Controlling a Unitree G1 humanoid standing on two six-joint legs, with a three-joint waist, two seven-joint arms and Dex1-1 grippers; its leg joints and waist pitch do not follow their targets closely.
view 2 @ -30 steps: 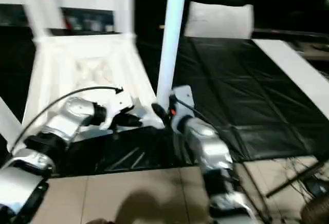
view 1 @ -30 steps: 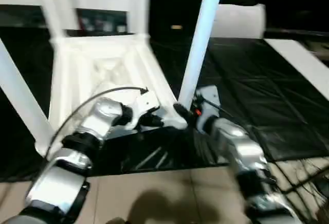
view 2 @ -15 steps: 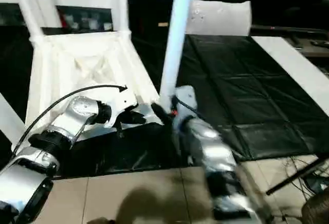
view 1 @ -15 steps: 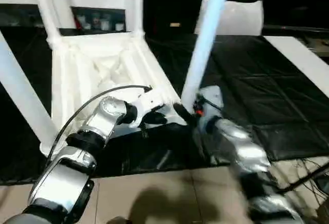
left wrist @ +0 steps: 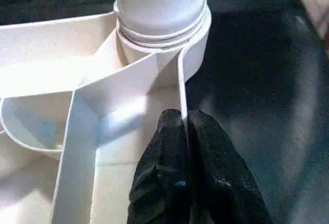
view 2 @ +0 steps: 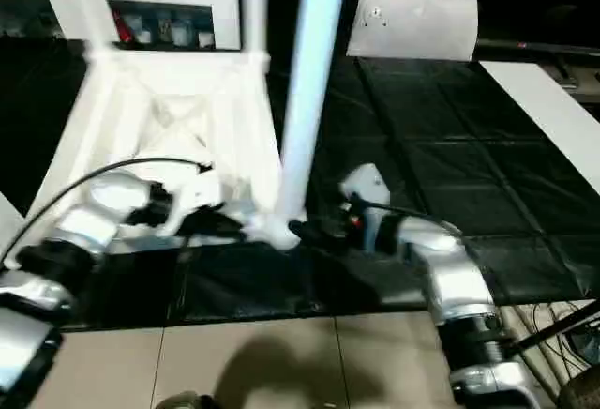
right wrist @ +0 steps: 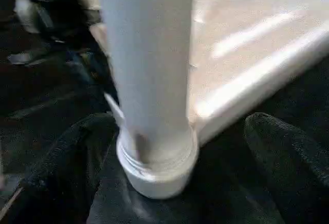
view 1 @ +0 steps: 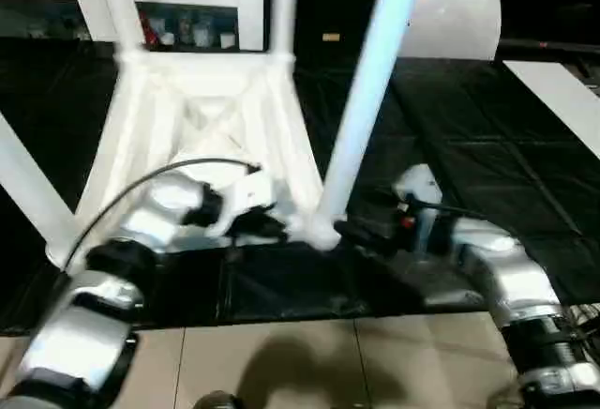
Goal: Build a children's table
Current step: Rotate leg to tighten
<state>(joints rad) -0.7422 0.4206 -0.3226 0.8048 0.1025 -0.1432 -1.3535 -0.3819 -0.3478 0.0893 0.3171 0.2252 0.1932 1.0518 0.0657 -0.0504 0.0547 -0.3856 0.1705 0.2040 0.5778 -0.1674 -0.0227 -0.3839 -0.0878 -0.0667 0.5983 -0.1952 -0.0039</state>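
The children's table lies upside down on a black mat, its white ribbed tabletop (view 1: pixel 211 113) facing up. A long white leg (view 1: pixel 366 99) stands in the near right corner socket (view 1: pixel 319 233), and three more legs rise at the other corners. My left gripper (view 1: pixel 267 226) is shut on the tabletop's thin rim wall right beside that socket, as the left wrist view shows at the gripper (left wrist: pixel 185 126). My right gripper (view 1: pixel 361 235) is open just right of the socket. In the right wrist view its black fingers (right wrist: pixel 288 152) stand wide on both sides of the leg (right wrist: pixel 149 70) without touching it.
A white pillow-like block (view 1: pixel 450 26) lies at the back right and a flat white strip (view 1: pixel 562 95) at the far right of the black mat (view 1: pixel 469 146). A white shelf (view 1: pixel 187 24) stands behind. Beige floor tiles (view 1: pixel 281 362) lie in front, with cables (view 1: pixel 581 315) at the right.
My right gripper has opened wide and its arm has drawn back to the right of the leg's base. The left gripper keeps its hold on the rim. The camera has shifted.
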